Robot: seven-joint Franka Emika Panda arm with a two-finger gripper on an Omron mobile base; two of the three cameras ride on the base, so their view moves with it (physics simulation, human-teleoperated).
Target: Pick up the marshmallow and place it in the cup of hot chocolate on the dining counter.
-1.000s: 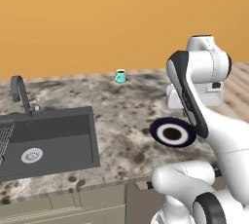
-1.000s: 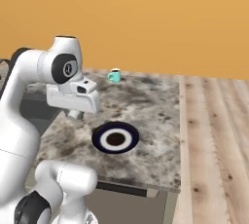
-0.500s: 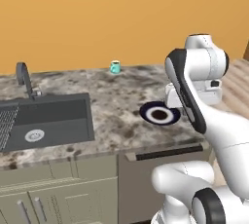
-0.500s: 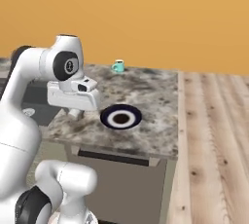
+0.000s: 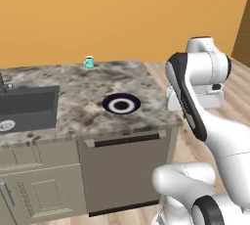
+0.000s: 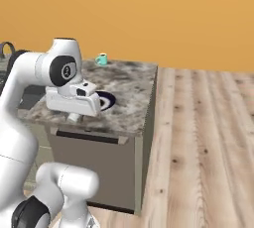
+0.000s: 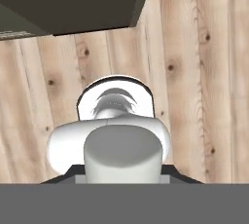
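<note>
Gripper (image 6: 74, 117) closed around the marshmallow, fingers held apart, hanging off the dining counter (image 5: 83, 84) right end. Base has driven right: sink (image 5: 24, 106) slid left. Teal cup of hot chocolate (image 5: 89, 62) far back, beyond plate (image 5: 121, 104); marshmallow in view, approach continues.

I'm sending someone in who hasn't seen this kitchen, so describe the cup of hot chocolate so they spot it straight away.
Find the dining counter, the mottled granite top in front of the orange wall. The cup of hot chocolate stands near its far edge, beyond the blue-rimmed plate. It is the small teal mug, the only upright teal thing there; the plate lies flat and dark-rimmed.
</note>
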